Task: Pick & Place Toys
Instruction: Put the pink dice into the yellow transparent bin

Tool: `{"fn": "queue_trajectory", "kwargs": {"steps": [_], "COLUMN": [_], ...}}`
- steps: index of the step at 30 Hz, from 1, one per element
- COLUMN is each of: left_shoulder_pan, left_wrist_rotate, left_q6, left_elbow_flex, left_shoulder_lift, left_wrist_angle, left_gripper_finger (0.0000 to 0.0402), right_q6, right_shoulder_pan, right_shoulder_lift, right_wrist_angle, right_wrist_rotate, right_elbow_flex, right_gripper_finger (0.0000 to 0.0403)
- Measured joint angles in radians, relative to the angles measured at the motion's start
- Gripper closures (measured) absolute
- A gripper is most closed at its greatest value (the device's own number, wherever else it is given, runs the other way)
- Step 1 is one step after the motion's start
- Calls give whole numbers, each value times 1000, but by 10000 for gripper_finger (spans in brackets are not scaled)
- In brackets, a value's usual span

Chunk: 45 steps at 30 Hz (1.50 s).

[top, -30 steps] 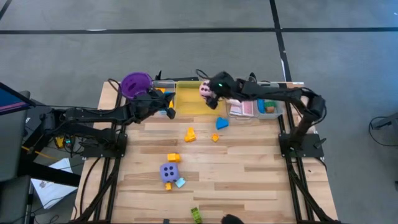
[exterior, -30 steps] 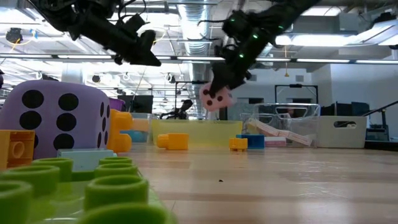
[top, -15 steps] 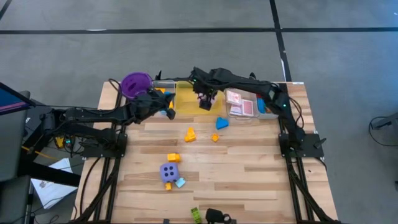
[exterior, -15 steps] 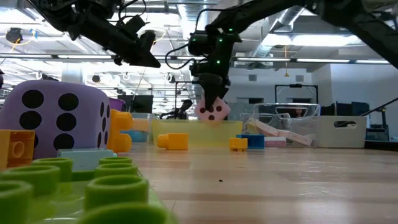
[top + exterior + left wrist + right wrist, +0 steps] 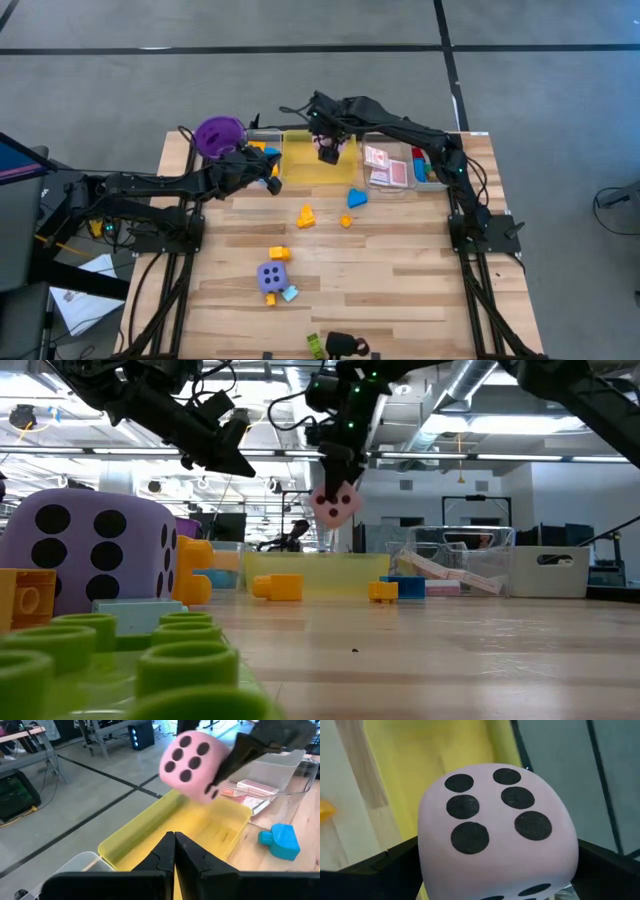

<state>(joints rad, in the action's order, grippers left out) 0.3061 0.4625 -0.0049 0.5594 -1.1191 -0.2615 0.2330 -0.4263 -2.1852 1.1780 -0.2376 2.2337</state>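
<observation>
Pale wooden planks make up the table (image 5: 400,260), which stands on a grey floor, and a yellow tray (image 5: 298,160) sits at its far edge between a purple cup (image 5: 218,134) and a clear tray (image 5: 385,180) holding pink playing cards (image 5: 388,166); the right gripper (image 5: 328,150) hangs over the yellow tray with a pink die (image 5: 334,504) clamped between its widely spread fingers, the die raised clear above the tray and not touching it; in the right wrist view the pink die (image 5: 497,832) fills the gap between the two dark fingers (image 5: 375,875), one pressing on each side; it is a soft-cornered cube, pale pink with black round dots, and the six-dot face is turned up toward the wrist camera, while in the left wrist view a six-dot face of the die (image 5: 194,764) shows tilted; being a cube, it has no long axis to speak of; the left gripper (image 5: 270,178) waits beside the near left corner of the yellow tray, its fingers pressed together on nothing; out on the table lie a blue block (image 5: 356,197), a yellow block (image 5: 305,214), a small orange block (image 5: 345,221), another yellow block (image 5: 279,254) and a purple die (image 5: 272,276) with black dots, all well apart from both grippers.
</observation>
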Motion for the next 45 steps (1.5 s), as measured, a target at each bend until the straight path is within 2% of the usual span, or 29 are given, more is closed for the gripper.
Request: {"fn": "queue_trajectory", "kwargs": {"steps": [3, 5, 6, 9, 12, 13, 14, 15, 17, 18, 20, 21, 22, 24, 25, 26, 27, 29, 30, 31, 33, 36, 39, 40, 43, 45], "left_shoulder_pan": [-2, -4, -4, -4, -4, -4, -4, -4, -4, -4, -4, -4, -4, -4, -4, -4, -7, -9, -9, -9, -9, -9, -10, -10, -10, -10], "left_wrist_rotate": [0, 0, 0, 0, 0, 0, 0, 0, 0, 0, 0, 0, 0, 0, 0, 0, 0, 0, 0, 0, 0, 0, 0, 0, 0, 0], "left_q6": [-2, -2, -2, -3, -3, -3, -3, -3, -3, -3, -3, -3, -3, -3, -3, -3, -4, -7, -7, -7, -7, -7, -8, -8, -8, -8], "left_elbow_flex": [0, 0, 0, 0, 0, 0, 0, 0, 0, 0, 0, 0, 0, 0, 0, 0, 0, 0, 0, 0, 0, 0, 0, 0, 0, 0], "left_shoulder_lift": [0, 0, 0, 0, 0, 0, 0, 0, 0, 0, 0, 0, 0, 0, 0, 0, 0, 0, 0, 0, 0, 0, 0, 0, 0, 0], "left_wrist_angle": [0, 0, 0, 0, 0, 0, 0, 0, 0, 0, 0, 0, 0, 0, 0, 0, 0, 0, 0, 0, 0, 0, -1, 0, -1, -1], "left_gripper_finger": [402, 402, 402, 402, 402, 402, 402, 402, 402, 402, 402, 402, 402, 402, 402, 402, 402, 402, 402, 402, 402, 402, 402, 402, 402, 402], "right_q6": [64, 31, -19, -27, -65, -65, -57, -50, -116, -148, -152, -138, -108, -90, -105, -105, -96, -77, -89, -102, -166, -112, -87, -100, -45, -47], "right_shoulder_pan": [1, 1, 0, -21, -19, -21, -21, -17, -4, -8, -27, -29, -25, -10, -5, -9, -19, -51, -56, -53, -46, -60, -47, -46, -56, -42], "right_shoulder_lift": [1, 6, 9, 7, 5, 5, 5, 5, 5, 5, 7, 8, 8, 11, 14, 20, 27, 31, 27, 22, 18, 25, 19, 16, 24, 27], "right_wrist_angle": [-41, -41, -51, -33, -77, -65, -59, -71, -106, -93, -44, -73, -109, -159, -189, -191, -153, -51, -51, -69, -58, 13, -72, -80, -69, -160], "right_wrist_rotate": [-76, -123, -105, 137, 224, 287, 316, 298, 207, 230, 377, 373, 308, 66, -6, 15, 153, 517, 586, 564, 399, 366, 168, 136, 281, 223], "right_elbow_flex": [-2, -2, -1, -2, -18, -18, -19, -19, -18, -6, 7, 2, -5, -13, -11, -1, 8, 8, -3, -16, -23, -28, -71, -72, -65, -90], "right_gripper_finger": [3, 3, 3, 3, 3, 3, 3, 3, 3, 3, 3, 3, 3, 3, 3, 3, 3, 3, 3, 3, 3, 3, 3, 3, 3, 3]}}
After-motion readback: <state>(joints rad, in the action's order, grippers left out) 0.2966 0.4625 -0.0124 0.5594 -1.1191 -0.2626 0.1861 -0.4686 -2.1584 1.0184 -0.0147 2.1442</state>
